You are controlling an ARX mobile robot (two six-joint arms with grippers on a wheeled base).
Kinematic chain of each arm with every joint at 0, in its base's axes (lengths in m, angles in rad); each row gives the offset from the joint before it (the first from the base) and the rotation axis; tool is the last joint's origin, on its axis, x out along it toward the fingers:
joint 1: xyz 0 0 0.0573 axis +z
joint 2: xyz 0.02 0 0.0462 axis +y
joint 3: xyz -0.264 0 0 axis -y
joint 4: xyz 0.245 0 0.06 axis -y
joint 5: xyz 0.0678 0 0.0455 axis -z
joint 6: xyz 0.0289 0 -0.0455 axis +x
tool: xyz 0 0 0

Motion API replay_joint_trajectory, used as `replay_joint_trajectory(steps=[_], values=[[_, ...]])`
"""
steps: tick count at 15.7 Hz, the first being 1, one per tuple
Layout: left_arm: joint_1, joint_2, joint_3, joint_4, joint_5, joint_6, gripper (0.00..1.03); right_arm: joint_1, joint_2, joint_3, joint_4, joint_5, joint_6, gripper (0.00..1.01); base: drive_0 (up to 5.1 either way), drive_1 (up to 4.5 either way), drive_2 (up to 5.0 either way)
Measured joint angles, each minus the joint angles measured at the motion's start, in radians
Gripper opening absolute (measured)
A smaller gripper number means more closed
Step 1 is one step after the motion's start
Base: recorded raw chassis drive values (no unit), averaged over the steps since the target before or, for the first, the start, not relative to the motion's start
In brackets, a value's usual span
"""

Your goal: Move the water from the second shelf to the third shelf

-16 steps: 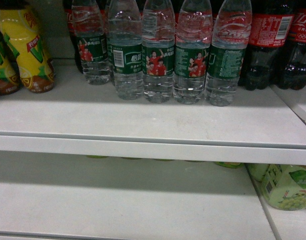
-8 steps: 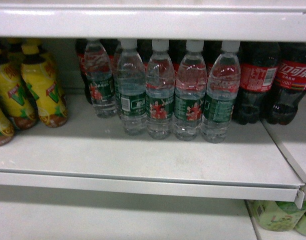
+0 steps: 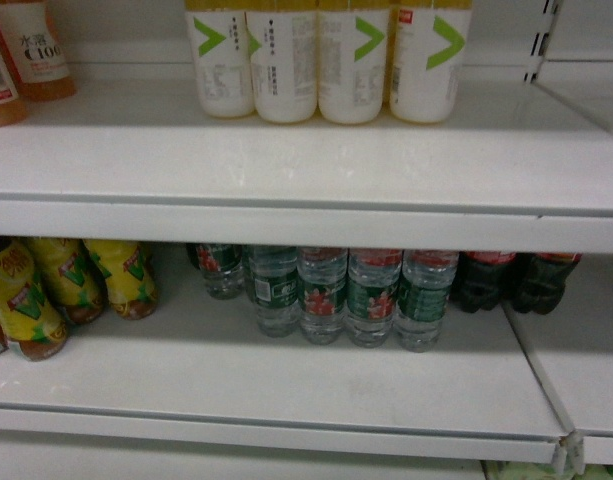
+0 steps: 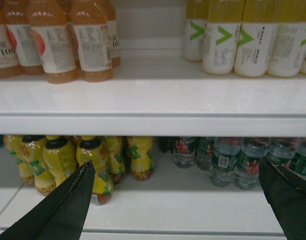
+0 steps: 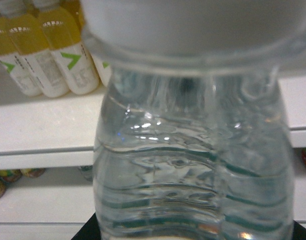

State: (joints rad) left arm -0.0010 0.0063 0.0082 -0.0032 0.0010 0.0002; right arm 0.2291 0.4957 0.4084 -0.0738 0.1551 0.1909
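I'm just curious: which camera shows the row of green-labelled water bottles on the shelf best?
The head view: the water bottles stand centred, labels facing. The left wrist view catches them small, at right. The right wrist view shows none of that row.

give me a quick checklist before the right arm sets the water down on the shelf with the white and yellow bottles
1. Water bottle close in front of the right wrist camera, upright, cap end up: ok.
2. Right fingers closed on it: cannot tell, the fingers are hidden behind the bottle.
3. Bare shelf in front of the white and yellow bottles to take it: ok.
4. Left gripper open and holding nothing, its fingers spread wide: ok.
5. Other water bottles upright on the shelf below: ok.
6. Clearance between the bottle base and the shelf edge: cannot tell, the base is out of view.
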Motion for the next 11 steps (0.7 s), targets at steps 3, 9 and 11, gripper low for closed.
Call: replay_joint_trajectory(steps=[3, 9, 11], values=[[0.0, 0.0, 0.0, 0.001, -0.002, 0.0, 0.98, 0.0, 0.0, 0.0, 0.002, 0.0, 0.0, 0.43, 0.0, 0.0, 0.0], [0.0, 0.0, 0.0, 0.001, -0.001, 0.0, 0.98, 0.0, 0.0, 0.007, 0.0, -0.001, 0.0, 0.43, 0.0, 0.0, 0.0], [0.0, 0.0, 0.0, 0.001, -0.001, 0.0, 0.98, 0.0, 0.0, 0.007, 0.0, -0.001, 0.0, 0.43, 0.0, 0.0, 0.0]])
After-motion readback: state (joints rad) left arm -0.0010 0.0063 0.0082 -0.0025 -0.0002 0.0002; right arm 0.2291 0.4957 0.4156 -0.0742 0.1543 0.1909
